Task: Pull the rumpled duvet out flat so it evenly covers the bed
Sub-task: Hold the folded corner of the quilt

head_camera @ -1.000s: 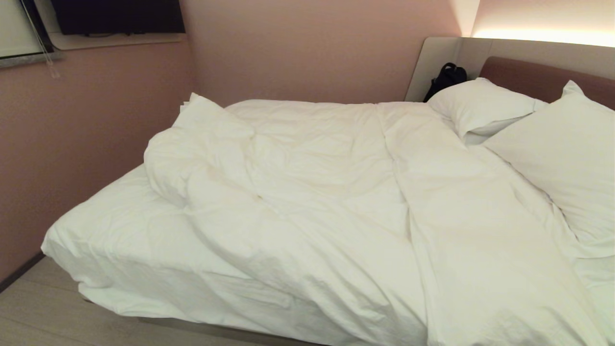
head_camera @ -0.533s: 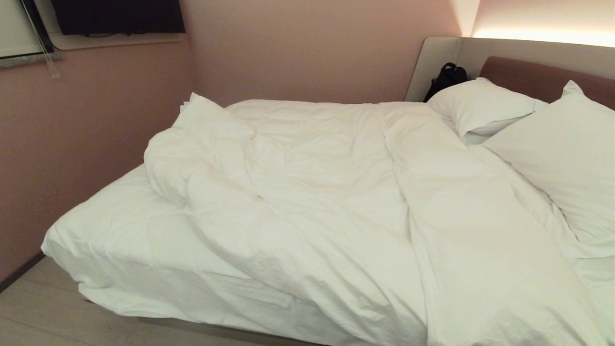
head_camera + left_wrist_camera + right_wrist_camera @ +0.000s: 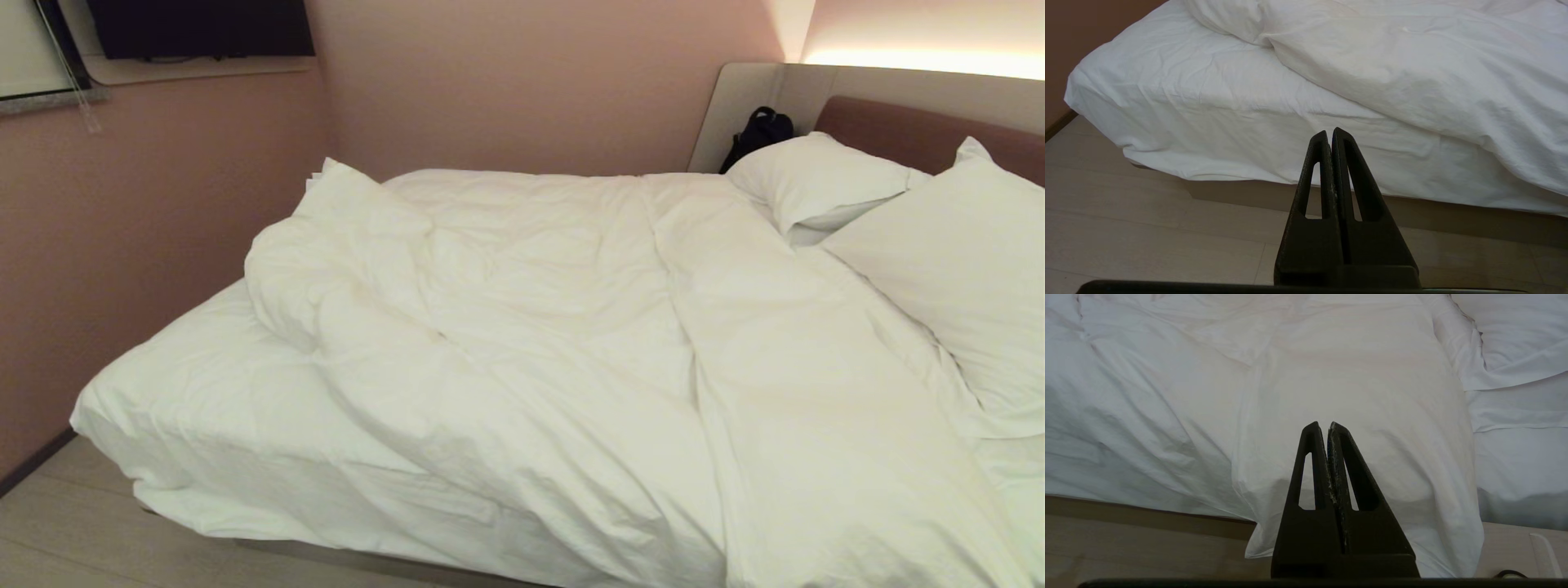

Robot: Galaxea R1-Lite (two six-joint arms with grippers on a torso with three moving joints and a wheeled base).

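**White duvet bunched across the bed, both grippers clenched and empty**

White and puffy, the duvet (image 3: 571, 327) lies rumpled over most of the bed (image 3: 245, 482), and you can see it is far from even. Toward the foot it is heaped into a thick fold (image 3: 326, 245) near the pink wall, leaving the fitted sheet (image 3: 204, 384) bare at that corner of the mattress. A long ridge runs across it from the far side toward you, and on the near side one flap (image 3: 1372, 477) spills over the mattress edge and hangs toward the floor. At the head end it reaches up against the two pillows (image 3: 939, 245), which lean on the brown headboard (image 3: 914, 131).

Your left gripper (image 3: 1329, 132) hovers off the bed, over the pale wood floor (image 3: 1126, 228), aimed at the bare sheeted side of the mattress; its two black fingers are pressed tight together with nothing between them. Your right gripper (image 3: 1327, 426) is likewise closed on nothing, pointing at the overhanging flap without touching it. Neither arm shows in the head view.

Further out, you have a black bag (image 3: 759, 131) tucked beside the headboard panel, a dark screen (image 3: 200, 28) mounted on the wall past the foot, and a warm strip of light (image 3: 922, 59) above the headboard
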